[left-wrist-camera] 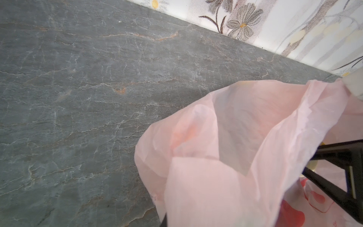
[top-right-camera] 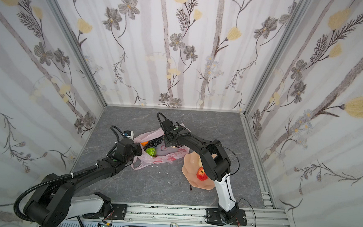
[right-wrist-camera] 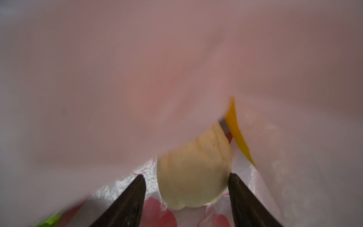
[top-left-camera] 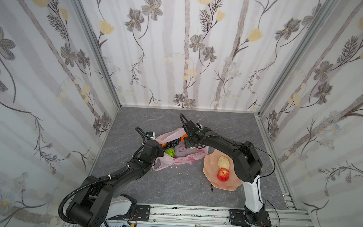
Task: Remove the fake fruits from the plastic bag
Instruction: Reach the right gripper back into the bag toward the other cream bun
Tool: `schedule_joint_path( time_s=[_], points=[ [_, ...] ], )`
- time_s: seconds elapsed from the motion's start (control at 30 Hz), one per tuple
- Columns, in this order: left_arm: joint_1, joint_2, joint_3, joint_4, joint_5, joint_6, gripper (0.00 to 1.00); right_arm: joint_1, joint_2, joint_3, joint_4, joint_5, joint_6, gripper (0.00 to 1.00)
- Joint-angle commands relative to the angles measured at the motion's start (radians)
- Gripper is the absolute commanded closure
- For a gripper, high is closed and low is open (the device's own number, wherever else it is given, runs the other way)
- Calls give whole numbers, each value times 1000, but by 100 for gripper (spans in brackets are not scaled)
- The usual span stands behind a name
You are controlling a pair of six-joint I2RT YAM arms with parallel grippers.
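Top views: bag (top-left-camera: 182,155) mid-table, L gripper (top-left-camera: 161,148) at its left edge. Green fruit (top-left-camera: 170,152) + grapes (top-left-camera: 173,142) inside; apple (top-left-camera: 223,174) and dish pear (top-left-camera: 223,162) out, on dish (top-left-camera: 210,175).

L wrist: pink film fills the lower right close up, fingers barely visible. I'd say clamped shut on the rim, holding the mouth up. Film is thin and floppy, prob. tears if yanked.

R wrist: R gripper (right-wrist-camera: 186,175) is in the bag, fingers (right-wrist-camera: 129,198) apart, straddling bag pear (right-wrist-camera: 193,176) with no pinch yet. Banana (right-wrist-camera: 236,133) behind it. Pear looks light, hard, glossy — likely slippery. Grip across the widest part and keep film out of the jaws.
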Motion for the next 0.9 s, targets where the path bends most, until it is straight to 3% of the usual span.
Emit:
schedule_joint_path(
  time_s=[0.0,0.4,0.63,0.87],
  points=[
    [1,4,6,24,-3,2,91,16,-13,-12,5,-44,22,33],
    [0,-6,3,24,-2,2,90,-20,-106,-100,130,-177,110,31],
    [-2,-5,4,24,2,0,91,-44,-211,-224,285,-201,253,28],
    [-5,-8,3,24,5,-2,91,-111,-243,-369,529,-362,437,27]
  ],
)
